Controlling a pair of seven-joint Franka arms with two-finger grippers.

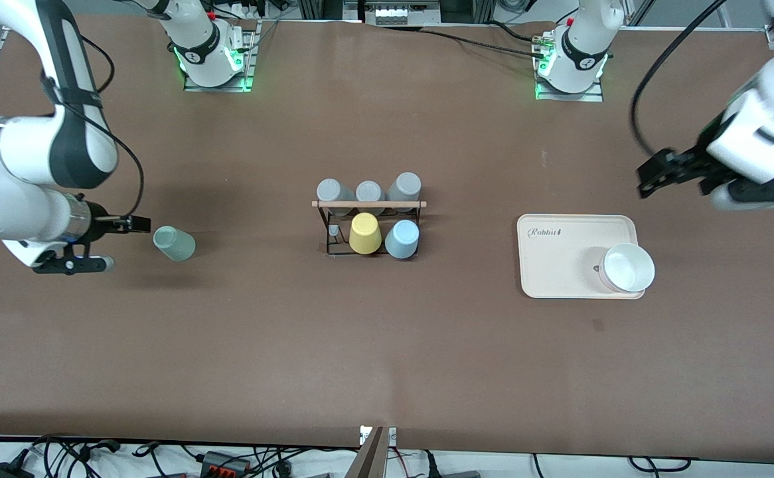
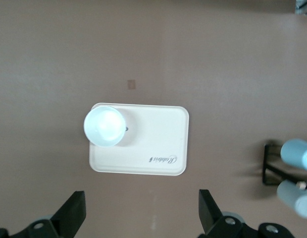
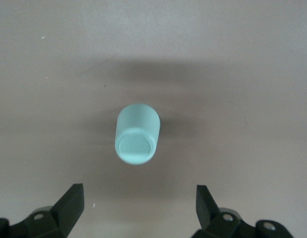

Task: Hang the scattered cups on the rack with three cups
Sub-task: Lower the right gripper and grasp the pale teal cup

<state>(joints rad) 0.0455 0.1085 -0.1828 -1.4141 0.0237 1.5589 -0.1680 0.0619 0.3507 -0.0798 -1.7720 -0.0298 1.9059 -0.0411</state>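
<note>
Jaws, right gripper (image 3: 138, 210): spread wide, empty, high over the bench (image 1: 387, 358) beside the mint cup (image 1: 174, 243), which stands upside down toward the right arm's end, well apart from the rack (image 1: 368, 226). We would straddle its body squarely before pinching. Blue cup (image 1: 402, 238): on the rack beside the yellow cup (image 1: 365, 233). Left gripper (image 2: 141, 213): moving, jaws spread, high up behind the tray (image 2: 158, 134).
</note>
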